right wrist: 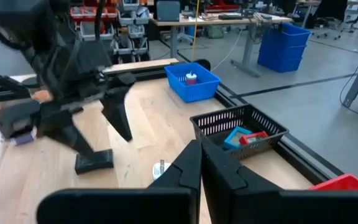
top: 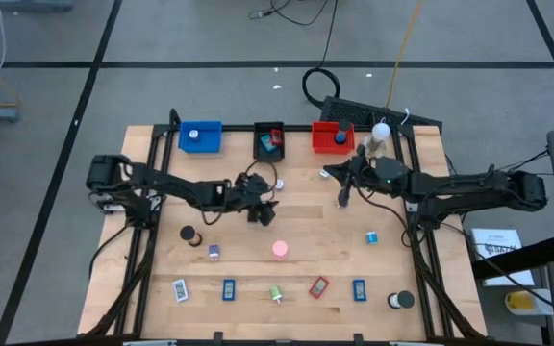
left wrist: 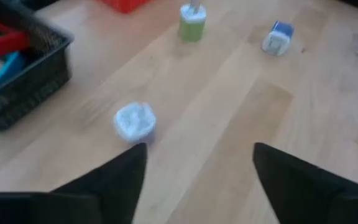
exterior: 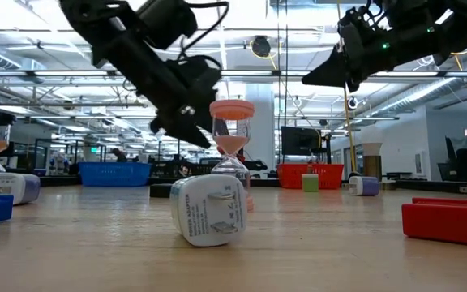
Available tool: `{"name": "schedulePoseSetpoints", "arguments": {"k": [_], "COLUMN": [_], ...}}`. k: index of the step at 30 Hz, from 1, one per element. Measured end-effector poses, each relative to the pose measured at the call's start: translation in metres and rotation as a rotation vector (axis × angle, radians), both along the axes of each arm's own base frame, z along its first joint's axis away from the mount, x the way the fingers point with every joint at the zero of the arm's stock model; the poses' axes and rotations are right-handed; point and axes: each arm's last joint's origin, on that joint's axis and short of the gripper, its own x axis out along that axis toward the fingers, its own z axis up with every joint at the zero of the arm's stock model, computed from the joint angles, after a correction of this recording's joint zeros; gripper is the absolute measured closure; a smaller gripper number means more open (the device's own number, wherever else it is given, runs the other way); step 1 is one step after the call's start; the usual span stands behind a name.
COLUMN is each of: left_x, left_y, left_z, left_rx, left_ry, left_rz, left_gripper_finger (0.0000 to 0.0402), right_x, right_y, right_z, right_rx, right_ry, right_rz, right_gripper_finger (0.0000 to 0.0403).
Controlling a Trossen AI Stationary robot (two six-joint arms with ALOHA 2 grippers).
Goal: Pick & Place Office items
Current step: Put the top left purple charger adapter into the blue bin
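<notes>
Left gripper [top: 261, 213] released above white item [left wrist: 135, 121], right gripper [top: 342, 196] clenched empty, black tray [top: 268, 142] nearby

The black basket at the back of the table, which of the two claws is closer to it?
Left. The left gripper hangs open just in front of the black basket; the right gripper, shut, is farther off toward the red tray.

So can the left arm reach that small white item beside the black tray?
Probably yes: the left gripper is open, the white item lies just ahead on bare wood, apart from the black tray, nothing between.
</notes>
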Motion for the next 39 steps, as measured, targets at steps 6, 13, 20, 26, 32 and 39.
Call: {"name": "schedulePoseSetpoints", "arguments": {"k": [6,13,20,26,32,39], "left_x": [0.021,0.025,0.021,0.022,0.025,0.033], "left_y": [0.007,0.040,0.061,0.059,0.059,0.059], "left_z": [-0.008,-0.015,-0.021,-0.030,-0.035,-0.049], "left_rx": [0.111,0.099,0.029,0.037,0.023,0.016], "left_ry": [-0.002,0.005,0.021,0.041,0.020,0.050], "left_rz": [0.013,0.098,0.144,0.185,0.200,0.201], "left_gripper_finger": [0.0041,0.0037,0.0037,0.0037,0.0037,0.0037], "right_x": [0.000,0.000,0.000,0.000,0.000,0.000], "right_y": [0.000,0.000,0.000,0.000,0.000,0.000], "right_z": [-0.001,-0.003,-0.002,-0.002,-0.002,-0.002], "right_rx": [0.002,0.004,-0.004,-0.005,-0.007,-0.007], "right_ry": [0.008,0.022,0.024,0.023,0.021,0.019], "right_rz": [-0.002,-0.001,0.000,0.000,0.000,0.000], "right_gripper_finger": [0.0401,0.0401,0.0402,0.0402,0.0402,0.0402]}}
